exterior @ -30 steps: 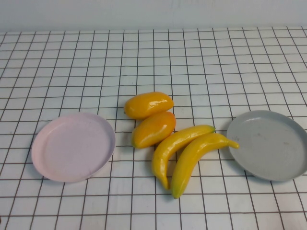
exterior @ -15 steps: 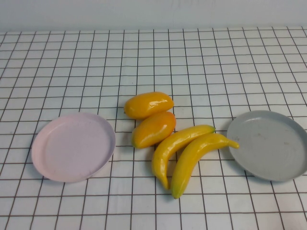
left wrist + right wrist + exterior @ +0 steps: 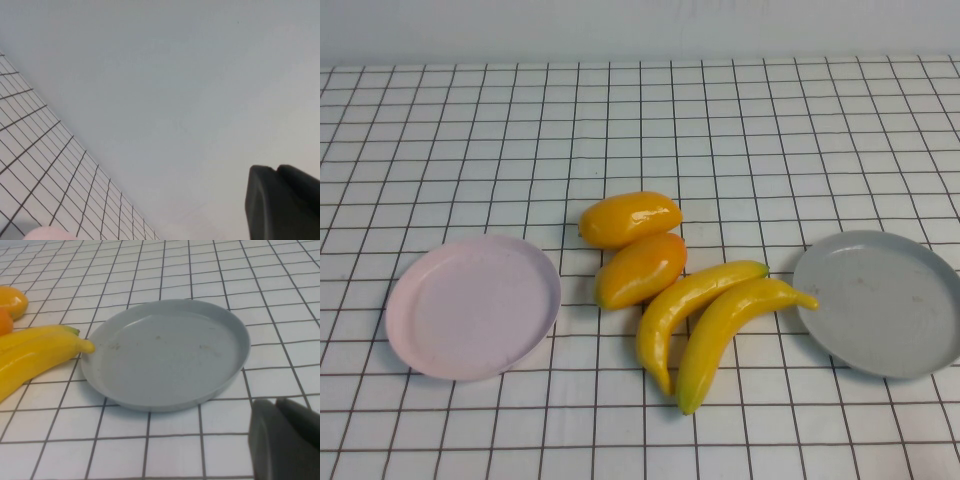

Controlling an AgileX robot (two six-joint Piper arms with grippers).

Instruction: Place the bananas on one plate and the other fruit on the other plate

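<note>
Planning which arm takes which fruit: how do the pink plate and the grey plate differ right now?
The pink plate lies on the robot's left, nearest the mango-like fruits; the grey plate lies on the right, a banana tip at its rim. Grey shows specks; pink looks clean. Both round, rimmed, empty. Neither gripper shows from above.

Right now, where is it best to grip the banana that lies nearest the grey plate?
Probably the middle of the banana, from above, fingers across its width. Its right side is free, but the other banana lies against its left. Neither the left gripper nor the right gripper is near.

Left claw [image 3: 282, 202], right claw [image 3: 285, 437] aloft.
</note>
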